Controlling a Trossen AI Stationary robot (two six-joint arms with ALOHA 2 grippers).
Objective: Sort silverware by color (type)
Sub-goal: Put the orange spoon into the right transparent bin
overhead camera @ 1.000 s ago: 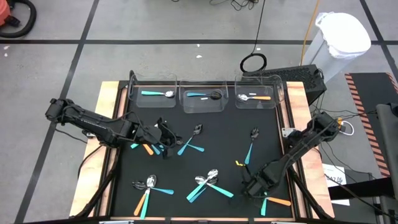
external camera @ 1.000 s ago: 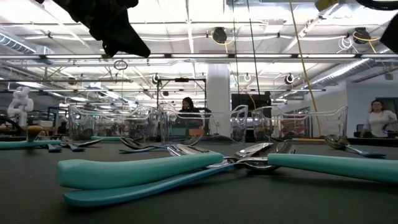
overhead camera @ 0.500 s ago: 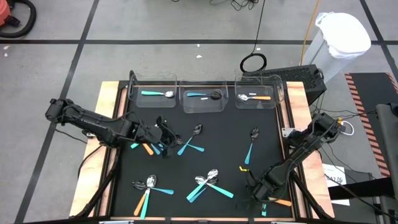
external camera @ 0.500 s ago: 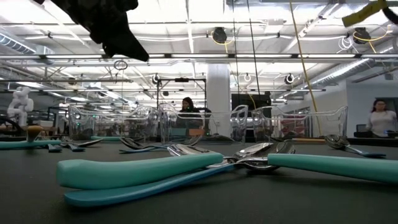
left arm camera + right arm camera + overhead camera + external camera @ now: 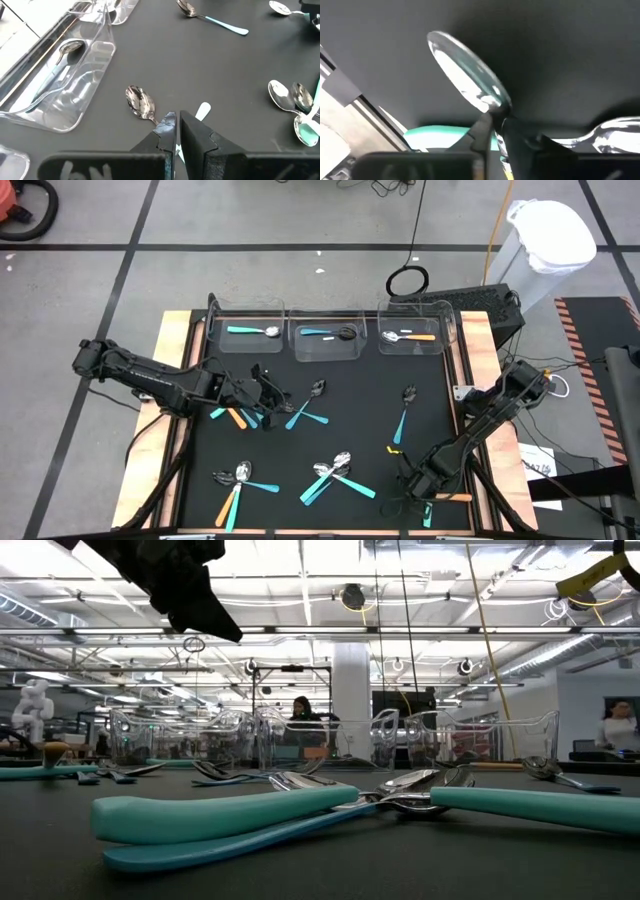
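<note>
Since the earlier frame, right hand dropped to lower right of the high view, fingers pinched on a spoon at its neck. Left hand narrow over a spoon, centre-left. Silverware scattered: light, stiff, slick heads; take the plastic handles. Black matte surface, three clear bins along top; workshop behind.

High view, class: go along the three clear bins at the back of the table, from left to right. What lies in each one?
Left bin: teal-handled spoon → middle bin: dark-headed utensil with a blue handle → right bin: orange-handled spoon.
</note>
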